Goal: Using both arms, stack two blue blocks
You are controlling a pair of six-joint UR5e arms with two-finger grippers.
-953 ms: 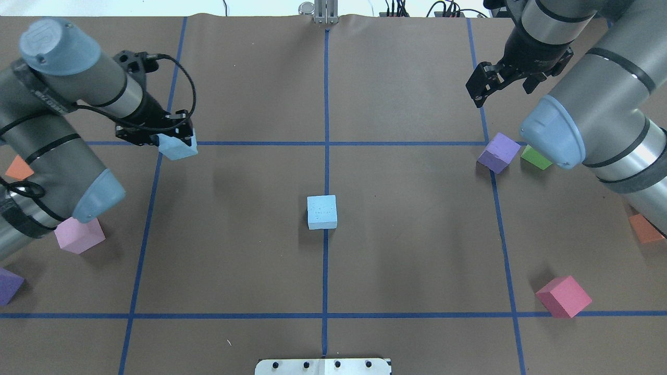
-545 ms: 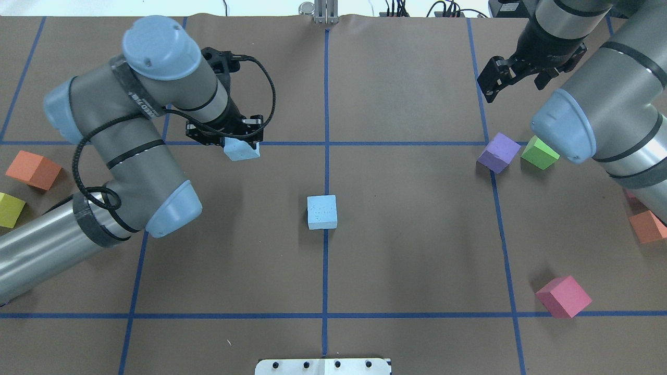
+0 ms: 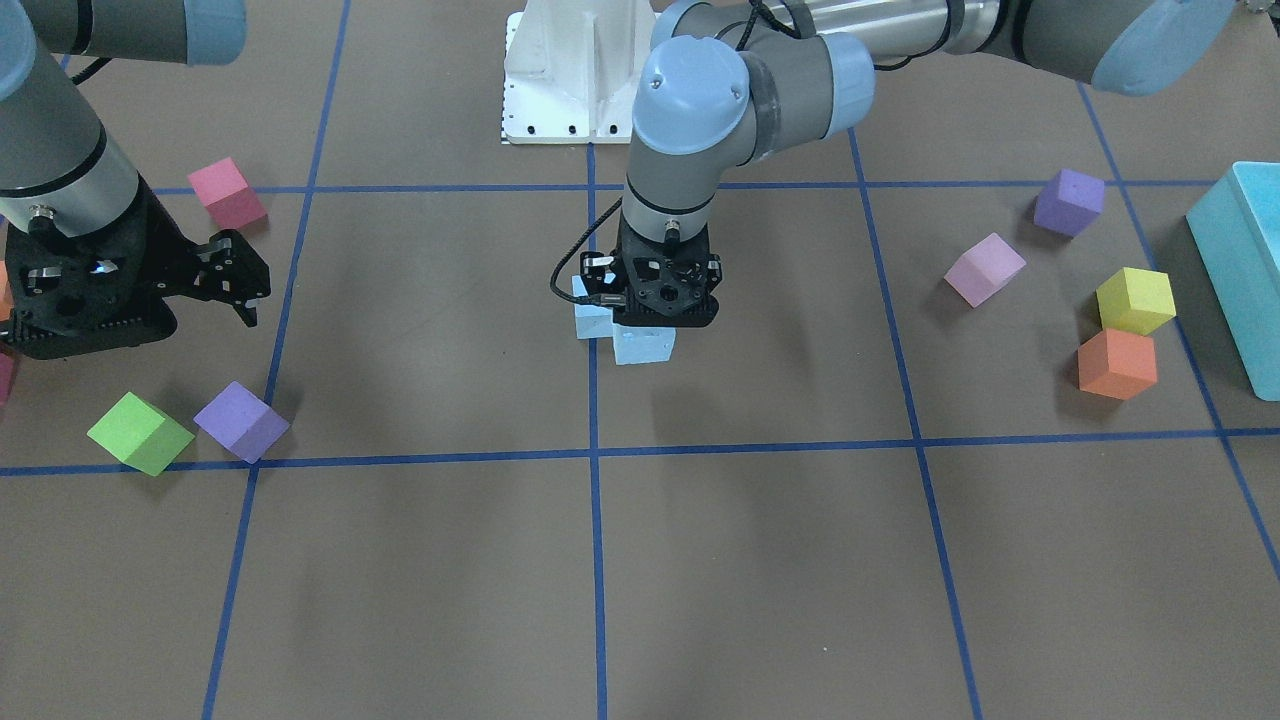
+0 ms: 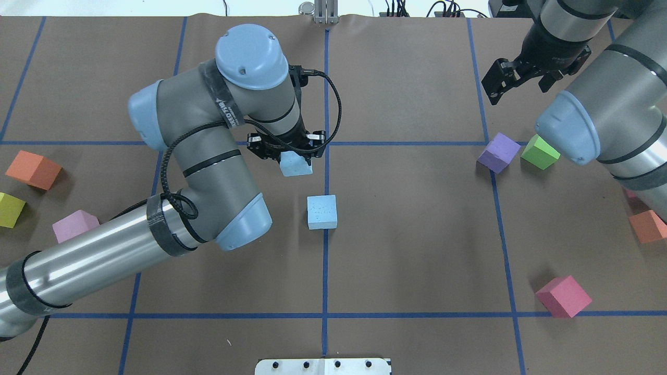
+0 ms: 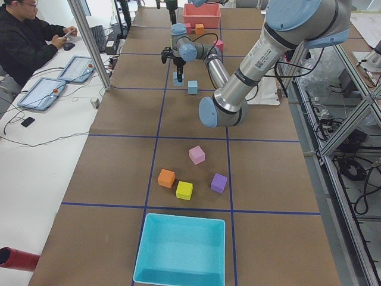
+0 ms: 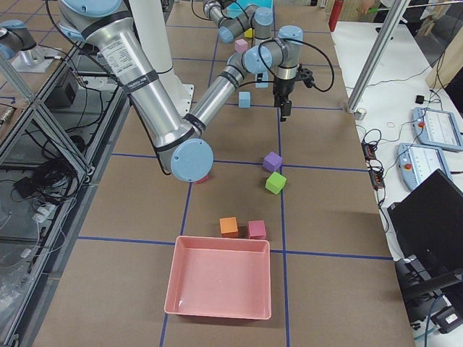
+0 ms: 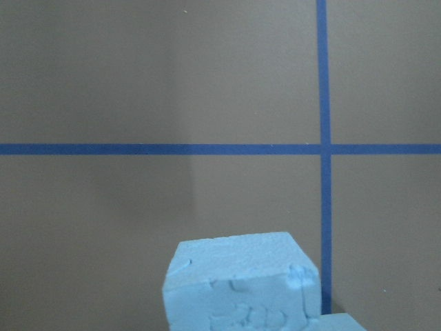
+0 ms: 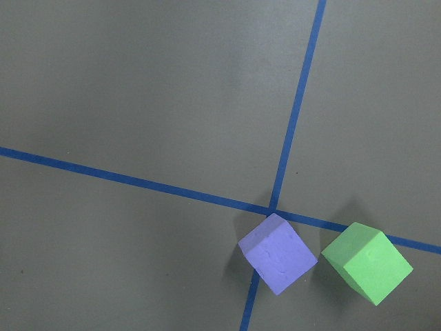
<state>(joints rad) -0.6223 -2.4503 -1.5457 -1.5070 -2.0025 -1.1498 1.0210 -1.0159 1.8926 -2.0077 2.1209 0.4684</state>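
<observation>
Blue block (image 4: 295, 165) hangs clenched in left tool (image 4: 288, 152), raised to clear its twin (image 4: 322, 212) on the counter (image 4: 417, 234); right tool (image 4: 521, 78) spread empty, aside

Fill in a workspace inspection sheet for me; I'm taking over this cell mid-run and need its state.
Surface: brown paper with a blue tape grid.
Job's things: held blue block off the table in the left tool; resting blue block on the centre line, nothing on it.
Clutter: two purple cubes, green cube, magenta cube, orange cube, second orange cube, yellow cube, pale pink cube; turquoise bin and pink bin at the table ends.
Tools: left tool shut on its block; right tool open, empty.
Cables: black cable loops off the left wrist.
Surroundings: operator seated at a side desk.
</observation>
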